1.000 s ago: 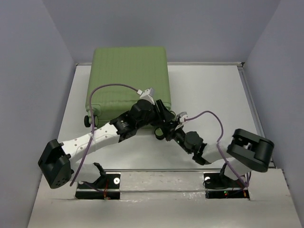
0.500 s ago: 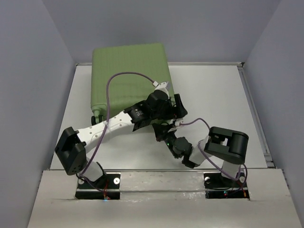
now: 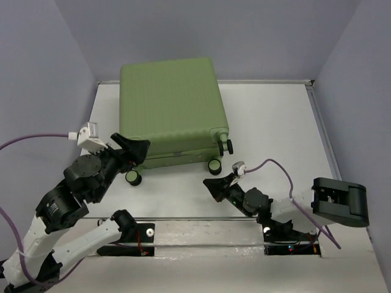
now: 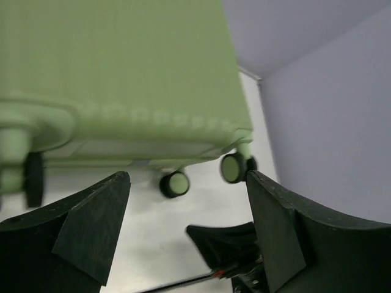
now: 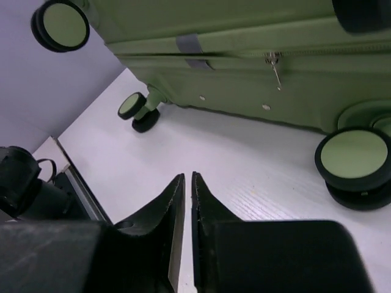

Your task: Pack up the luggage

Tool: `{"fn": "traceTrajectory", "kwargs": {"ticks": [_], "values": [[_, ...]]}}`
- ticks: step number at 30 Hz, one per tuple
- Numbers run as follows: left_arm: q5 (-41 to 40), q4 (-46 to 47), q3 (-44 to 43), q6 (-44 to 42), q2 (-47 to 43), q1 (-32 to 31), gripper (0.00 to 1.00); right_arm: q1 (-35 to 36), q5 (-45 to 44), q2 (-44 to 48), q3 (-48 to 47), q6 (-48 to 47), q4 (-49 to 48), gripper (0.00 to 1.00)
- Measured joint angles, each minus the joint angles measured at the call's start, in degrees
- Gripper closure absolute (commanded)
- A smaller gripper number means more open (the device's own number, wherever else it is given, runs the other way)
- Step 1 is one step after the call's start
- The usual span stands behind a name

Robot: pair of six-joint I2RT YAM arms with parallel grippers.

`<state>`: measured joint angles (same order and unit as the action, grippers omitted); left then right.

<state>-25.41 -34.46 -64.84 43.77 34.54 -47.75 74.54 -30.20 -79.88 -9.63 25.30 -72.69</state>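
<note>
Luggage (image 3: 168, 104) lies flat and shut at upper left-centre of the worktop (image 3: 275, 122). Its far edge looks up against the rear wall, and the wheels (image 3: 215, 166) face the bottom of the frame. The zipper pull (image 5: 276, 68) hangs on a closed seam, so you're probably at wrap-up. Left end effector (image 3: 135, 148) is at the case's lower-left corner with fingers spread wide, holding nothing, just off the shell; still moving fast. Right end effector (image 3: 211, 184) sits low, below the lower-right wheel, fingers pressed together and empty. You have open room across the right half of the worktop and in the strip between wheels and near rail. The left side is tight, with the case edge near the left wall, so move that arm toward the frame bottom, not sideways.
</note>
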Motion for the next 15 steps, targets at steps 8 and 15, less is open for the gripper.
{"fn": "traceTrajectory", "kwargs": {"ticks": [8,15], "values": [[-8.1,-25.9,4.5,9.4,-2.5,0.2,0.01,-0.8,0.2,13.7,-9.8,-0.7,26.6,0.33],[-14.2,-29.6,6.0,6.0,6.9,8.8,0.01,-1.0,2.9,16.9,-12.0,-1.6,37.1,0.33]]}}
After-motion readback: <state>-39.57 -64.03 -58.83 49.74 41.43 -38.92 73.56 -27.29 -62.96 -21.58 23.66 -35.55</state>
